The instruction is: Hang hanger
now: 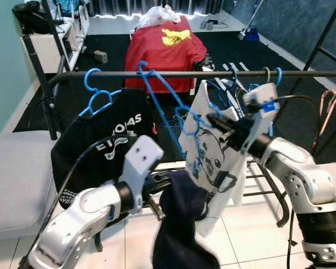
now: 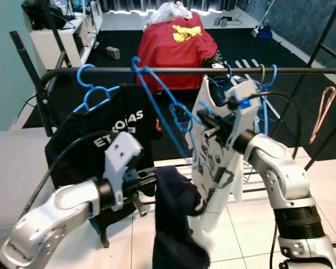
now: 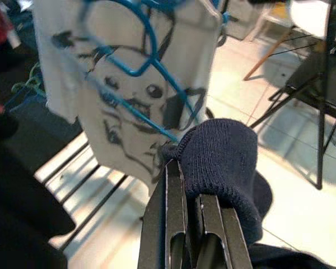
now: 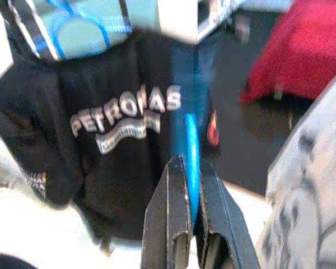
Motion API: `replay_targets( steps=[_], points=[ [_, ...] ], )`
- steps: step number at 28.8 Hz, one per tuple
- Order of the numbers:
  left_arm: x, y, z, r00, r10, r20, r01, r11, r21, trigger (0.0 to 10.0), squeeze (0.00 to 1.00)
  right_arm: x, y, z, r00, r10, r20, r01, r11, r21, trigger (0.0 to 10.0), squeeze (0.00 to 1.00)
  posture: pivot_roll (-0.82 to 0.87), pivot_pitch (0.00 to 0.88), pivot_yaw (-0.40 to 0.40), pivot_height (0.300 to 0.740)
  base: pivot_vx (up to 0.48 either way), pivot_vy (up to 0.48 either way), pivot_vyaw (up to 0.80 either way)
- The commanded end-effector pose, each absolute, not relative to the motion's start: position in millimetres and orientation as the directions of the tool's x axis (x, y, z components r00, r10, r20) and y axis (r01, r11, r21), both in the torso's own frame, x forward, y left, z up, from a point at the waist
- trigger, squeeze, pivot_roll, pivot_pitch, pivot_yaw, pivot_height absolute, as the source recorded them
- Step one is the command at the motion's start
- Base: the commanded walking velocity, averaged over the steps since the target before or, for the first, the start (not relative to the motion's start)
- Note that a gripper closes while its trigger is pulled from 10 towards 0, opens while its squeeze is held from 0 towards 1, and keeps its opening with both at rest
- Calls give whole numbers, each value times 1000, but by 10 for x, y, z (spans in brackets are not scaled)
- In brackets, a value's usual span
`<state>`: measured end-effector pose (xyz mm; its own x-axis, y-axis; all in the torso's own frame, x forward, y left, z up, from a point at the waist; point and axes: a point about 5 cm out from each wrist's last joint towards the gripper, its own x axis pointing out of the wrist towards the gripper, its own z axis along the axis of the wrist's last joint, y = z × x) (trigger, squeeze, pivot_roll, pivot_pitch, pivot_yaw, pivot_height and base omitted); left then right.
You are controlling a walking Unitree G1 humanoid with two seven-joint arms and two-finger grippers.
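A humanoid robot stands at a dark metal clothes rail [image 1: 173,73], its right gripper [image 1: 217,122] raised at about one o'clock with both black fingers pinched tight on a thin blue plastic hanger [image 1: 167,106], whose hook is off the rail while its long arm slants down toward the gripper. At about six o'clock the left gripper [image 1: 157,203] has its fingers closed on a bunched fold of a dark navy knitted garment [image 1: 182,224], which droops in a soft heap toward the white tiled floor [image 1: 252,230]. Between the two hangs a white T-shirt with a black cartoon print [image 1: 213,162], just beside the blue hanger; at ten o'clock a black T-shirt with white lettering [image 1: 109,140] hangs from a second blue hanger [image 1: 98,92]. A red cloth [image 1: 165,47] covers furniture at twelve o'clock, well apart from the rail. The hanger looks light, springy and slick, likely to twist or slip if pinched far out on the arm; a hold near the neck below the hook should steady it. The knit is limp and grippy, and will sag wherever it is held.
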<state>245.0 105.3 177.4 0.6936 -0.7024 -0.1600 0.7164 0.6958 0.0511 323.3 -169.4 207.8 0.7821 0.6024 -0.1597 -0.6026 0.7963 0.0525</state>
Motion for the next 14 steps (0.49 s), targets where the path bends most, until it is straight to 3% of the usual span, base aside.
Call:
replay_targets(
  steps=[1, 4, 8, 11, 14],
  points=[
    [2434, 1151, 1766, 708, -683, -181, 701, 711, 57, 0, 0, 3172, -1659, 1940, 745, 622, -242, -618, 779, 100, 0, 0, -28, 59, -33, 740, 0, 0, 0],
    [2346, 1266, 1723, 655, -709, -260, 747, 660, 79, 0, 0, 3076, -1626, 1778, 715, 621, -321, -611, 778, 145, 0, 0, -31, 64, -27, 740, 0, 0, 0],
    [2394, 1339, 1756, 680, -687, -256, 727, 676, 117, 0, 0, 3180, -1691, 1833, 814, 532, -235, -532, 844, 68, 0, 0, -32, 67, -15, 740, 0, 0, 0],
    [2412, 1353, 1766, 696, -674, -248, 713, 690, 125, 0, 0, 3220, -1720, 1876, 836, 506, -210, -512, 859, 31, 0, 0, -32, 67, -15, 740, 0, 0, 0],
    [2526, 1381, 1826, 745, -634, -207, 666, 727, 167, 0, 0, 3424, -1841, 2280, 911, 411, -14, -410, 904, -118, 0, 0, -35, 61, -8, 740, 0, 0, 0]
  ],
)
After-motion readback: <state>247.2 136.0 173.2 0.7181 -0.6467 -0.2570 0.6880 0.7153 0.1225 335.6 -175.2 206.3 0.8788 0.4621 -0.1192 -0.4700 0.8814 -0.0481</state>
